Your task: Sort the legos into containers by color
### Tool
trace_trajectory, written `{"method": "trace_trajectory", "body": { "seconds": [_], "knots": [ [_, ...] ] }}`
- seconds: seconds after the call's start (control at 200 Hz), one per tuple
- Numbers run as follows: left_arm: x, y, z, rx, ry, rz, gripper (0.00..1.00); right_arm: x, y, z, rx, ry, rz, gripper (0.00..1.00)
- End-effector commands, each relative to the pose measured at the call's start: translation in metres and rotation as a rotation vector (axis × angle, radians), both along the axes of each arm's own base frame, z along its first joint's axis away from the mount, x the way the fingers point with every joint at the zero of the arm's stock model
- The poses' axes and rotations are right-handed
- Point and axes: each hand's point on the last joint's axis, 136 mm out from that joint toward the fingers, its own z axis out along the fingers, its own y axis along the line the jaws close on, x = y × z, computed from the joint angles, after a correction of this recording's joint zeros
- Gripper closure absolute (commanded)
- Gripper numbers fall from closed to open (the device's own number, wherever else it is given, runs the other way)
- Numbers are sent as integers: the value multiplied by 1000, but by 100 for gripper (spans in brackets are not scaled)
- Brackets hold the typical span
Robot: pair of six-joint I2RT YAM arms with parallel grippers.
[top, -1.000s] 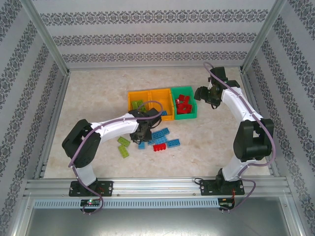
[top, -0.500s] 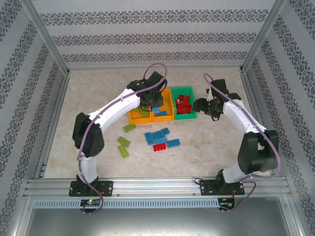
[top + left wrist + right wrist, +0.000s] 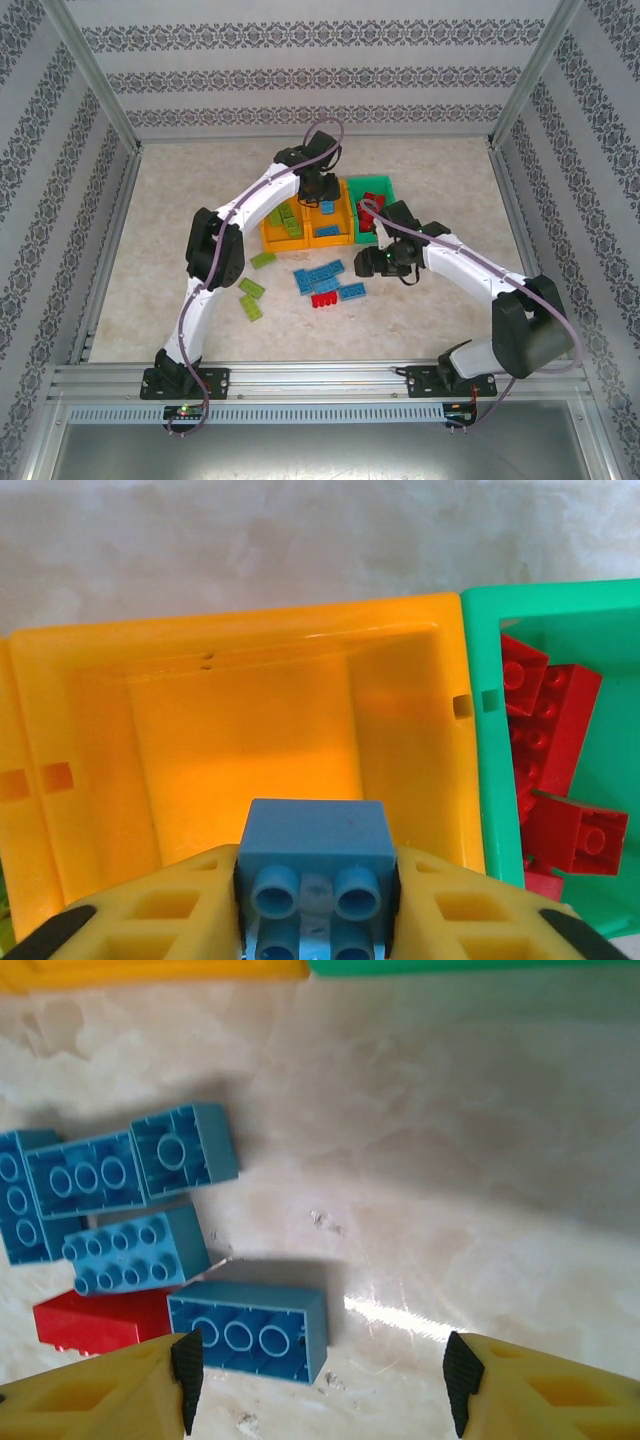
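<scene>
The left hand (image 3: 318, 895) was opening around a blue brick (image 3: 316, 842) and hung right over the middle orange bin (image 3: 240, 630). I think it held the brick there so it could drop it inside. The green bin (image 3: 480, 740) with red bricks (image 3: 560, 715) touched the orange one, so the drop needed to go straight down, away from that shared wall.

The right hand (image 3: 322, 1380) was wide open, low over the bench (image 3: 460, 1140). A loose blue brick (image 3: 248, 1332) lay near one finger, with a red brick (image 3: 95, 1322) just beside it. The other side had bare bench, so there was room to move.
</scene>
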Motion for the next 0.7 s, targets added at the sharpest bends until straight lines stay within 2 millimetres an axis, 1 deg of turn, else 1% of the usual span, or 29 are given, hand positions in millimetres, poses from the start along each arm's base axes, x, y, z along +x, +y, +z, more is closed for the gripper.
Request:
{"method": "trace_trajectory", "body": {
  "seconds": [0.0, 0.02, 0.06, 0.115, 0.195, 0.21, 0.24, 0.26, 0.345, 0.365, 0.375, 0.43, 0.505, 0.53, 0.57, 0.584, 0.619, 0.694],
  "knots": [
    [5, -1, 5, -14, -14, -27, 54, -4, 5, -12, -29, 21, 15, 34],
    [5, -1, 7, -12, -17, -27, 51, -5, 5, -13, -35, 24, 19, 34],
    [4, 0, 9, -6, -20, -29, 43, -5, 6, -15, -47, 27, 25, 34],
    [2, 5, 14, 10, -30, -37, 36, -4, 5, -16, -59, 22, 25, 34],
    [-4, 11, 28, 32, -69, -70, 21, 1, 3, -13, -64, 2, 9, 34],
    [-6, 12, 29, 41, -72, -76, 17, 2, 3, -13, -62, -1, 5, 34],
    [-10, 17, 38, 53, -93, -84, 10, 5, 3, -11, -57, -8, -1, 33],
    [-13, 21, 41, 64, -101, -89, 7, 7, 3, -9, -54, -13, -4, 33],
    [-31, 42, 57, 122, -135, -99, 3, 18, 1, -3, -56, -35, -19, 33],
    [-36, 47, 56, 139, -132, -105, 2, 22, 1, -2, -57, -41, -26, 33],
    [-38, 49, 61, 144, -141, -108, 2, 23, 0, -1, -59, -44, -29, 32],
    [-55, 67, 64, 203, -151, -131, 2, 36, 1, 5, -55, -57, -51, 31],
    [-80, 94, 59, 296, -150, -166, 0, 57, 7, 14, -40, -76, -73, 31],
    [-90, 103, 52, 326, -141, -184, 0, 65, 10, 16, -34, -80, -77, 31],
    [-103, 115, 48, 350, -138, -203, 0, 77, 17, 21, -21, -86, -79, 31],
    [-107, 118, 49, 354, -143, -214, 0, 82, 20, 23, -15, -89, -79, 31],
    [-119, 126, 43, 361, -134, -235, 1, 93, 28, 27, 1, -91, -75, 32],
    [-137, 140, 36, 366, -132, -254, 0, 113, 47, 34, 27, -92, -67, 34]
  ]
}}
